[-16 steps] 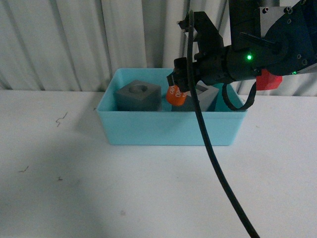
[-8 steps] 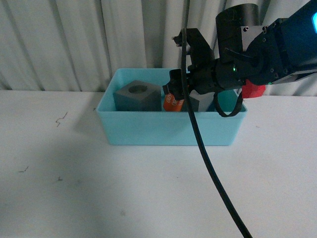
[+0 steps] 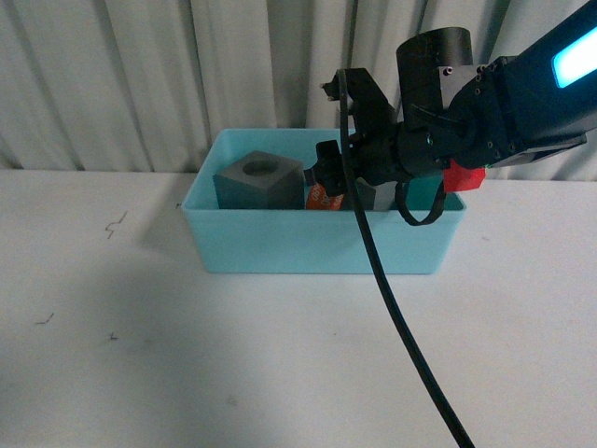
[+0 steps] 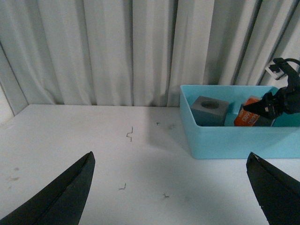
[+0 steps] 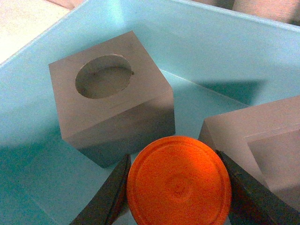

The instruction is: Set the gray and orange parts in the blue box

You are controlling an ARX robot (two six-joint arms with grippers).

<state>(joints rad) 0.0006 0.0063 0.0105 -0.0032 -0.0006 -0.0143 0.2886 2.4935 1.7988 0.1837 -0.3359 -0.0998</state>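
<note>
While my right gripper [image 3: 326, 177] is pinching the orange cylinder [image 3: 324, 196] low inside the blue box [image 3: 322, 245], the step in hand is the set-down, and I judge it nearly there. In the right wrist view the cylinder's round end [image 5: 178, 183] fills the space between my two dark fingers [image 5: 110, 192], one pressed on each side of it. The gray cube with the round recess [image 5: 112, 110] sits just beside it on one side, the gray cube with the rectangular recess [image 5: 262, 150] just beside it on the other. Both cubes are already in the box (so the cylinder looks like the last part). To do this well I'd lower into the bare turquoise floor between the cubes, not onto either top face, and keep the cylinder from scraping a cube edge since the gap looks tight. Whether the cylinder's lower end touches the floor I cannot tell; it is hidden behind the box's front wall in the front view. Let go only once it is low, since a round part could tip or roll against a cube. Then spread the fingers gently so they don't shove the cubes, and lift straight up clear of the rim. My left gripper [image 4: 171, 187] stands spread wide and empty above the white table [image 4: 93, 154], well apart from the box.
</note>
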